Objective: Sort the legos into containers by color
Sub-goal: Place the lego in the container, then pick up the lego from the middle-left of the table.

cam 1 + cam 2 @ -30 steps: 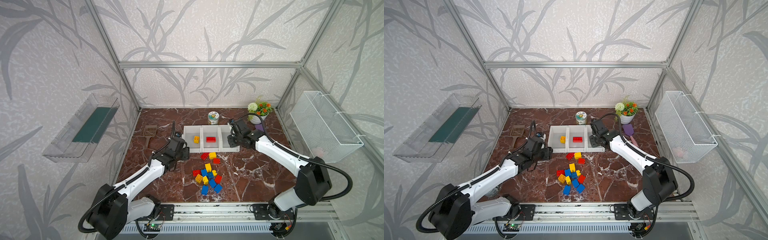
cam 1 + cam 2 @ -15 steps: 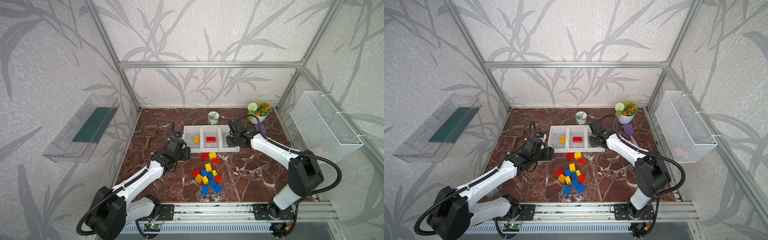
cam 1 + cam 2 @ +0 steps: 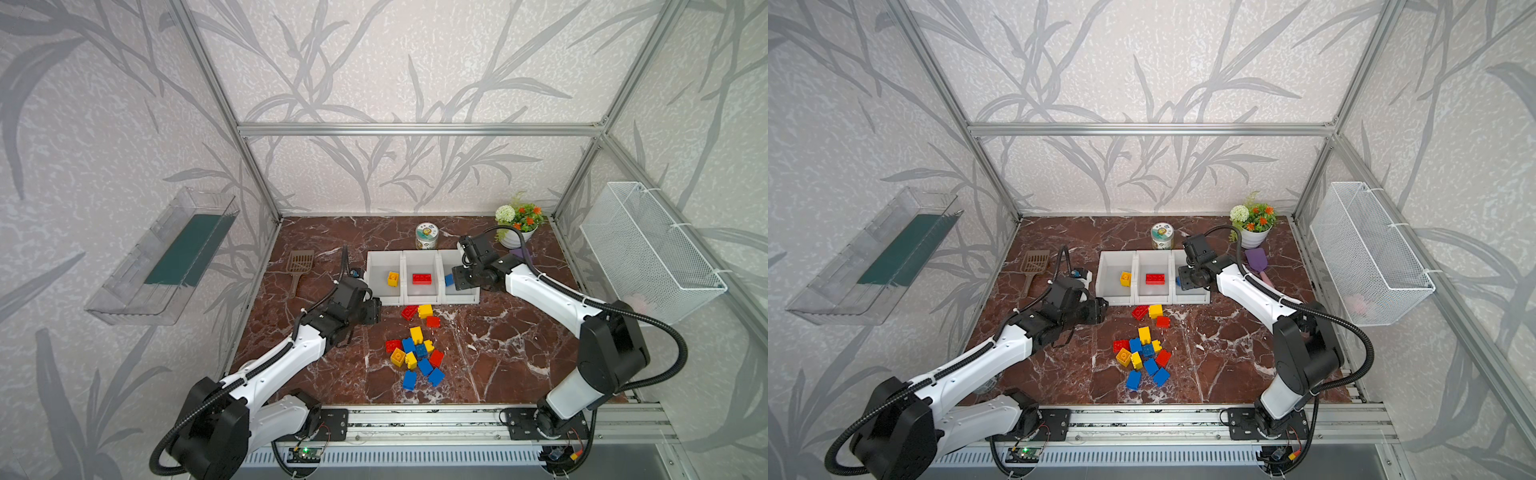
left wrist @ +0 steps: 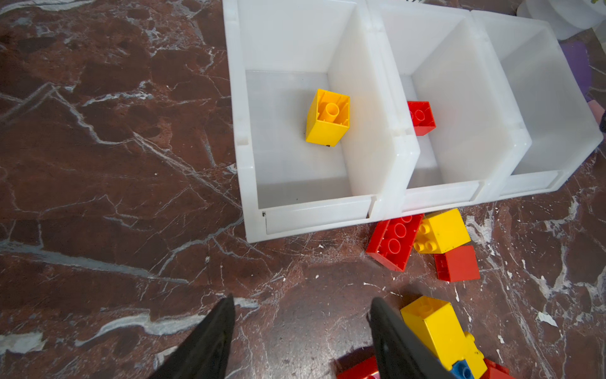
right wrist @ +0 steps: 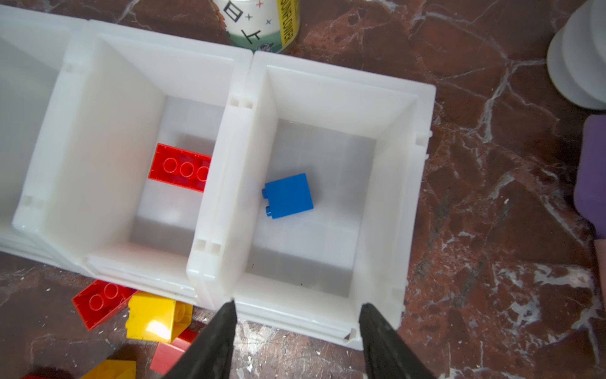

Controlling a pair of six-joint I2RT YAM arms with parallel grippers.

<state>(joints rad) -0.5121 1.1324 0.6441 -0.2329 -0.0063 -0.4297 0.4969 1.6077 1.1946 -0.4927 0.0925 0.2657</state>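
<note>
Toward the back of the red-brown marble tabletop [image 3: 498, 353], three identical white plastic open-top bins [image 3: 420, 258] joined in a row. In the left bin, one small yellow plastic brick [image 3: 393, 279], lying hollow side up in the left wrist view. In the middle bin, one long red brick [image 3: 422, 279], hollow side up. On the floor of the right bin, one small blue plastic brick [image 5: 288, 196], tipped on its side with studs pointing sideways. Over the front wall of that right bin, the right gripper [image 5: 297, 308] – jaws spread, nothing between them, well clear of the blue brick below. Near the front corner of the left bin, over bare marble, the left gripper [image 4: 301, 300] – jaws likewise spread and empty, with a loose yellow block [image 4: 433, 328] just beside one finger. Just in front of the bins, a trio of loose legos [image 3: 424, 314]: one long red, one yellow, one square red, packed close together. Nearer the arm bases, a scattered cluster of red, yellow and blue legos [image 3: 415, 357] on the tabletop, none of them in a bin. Behind the bins, a round labelled jar [image 3: 427, 236]; near the back right corner, a white pot of artificial flowers [image 3: 517, 220]; left of the bins, a brown slotted scoop [image 3: 299, 264].
</note>
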